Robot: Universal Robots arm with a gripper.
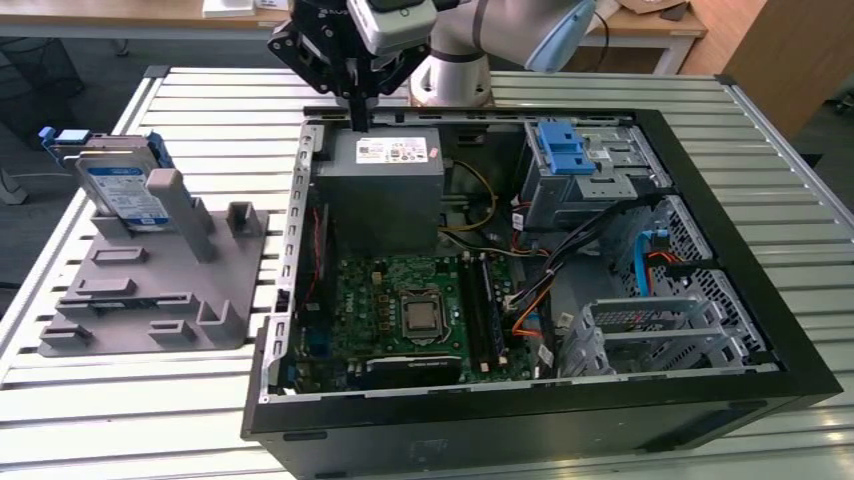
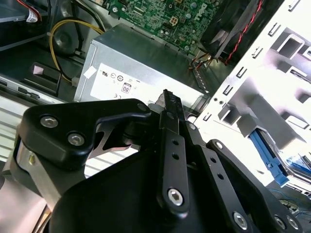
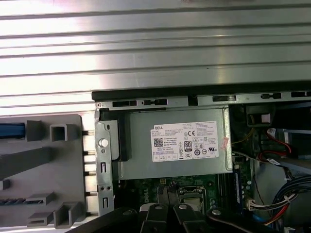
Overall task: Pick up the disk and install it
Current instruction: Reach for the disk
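The disk [image 1: 118,188] stands on edge in a slot at the far end of a grey fixture [image 1: 147,290], label facing the camera and blue rails along its sides, on the table [image 1: 134,420] at the exterior view's left, outside the case [image 1: 534,420]. Nothing touches it. The gripper [image 1: 360,118] is well apart from it, hanging over the far rim of the case, just above the grey power supply [image 1: 380,195]. Its 2 fingers are pressed together into 1 thin bar and grip nothing, as the second wrist view also shows [image 2: 167,97]. The task looks barely begun, with the disk not yet picked up. The likely risks come from the disk's pose and the crowded case. The disk is upright and thin, and a post of the fixture rises just beside it, so a grip that comes in off-centre could land on a plastic rail rather than the metal body. Such a grip could also tip the disk in its slot or knock the post. With the fingers closed, a descent onto the disk would strike its top edge. Inside the case, loose cables [image 1: 587,240] lie near the drive bay with the blue latch [image 1: 561,150]. A carried disk could snag them or jam if it is tilted against the bay.
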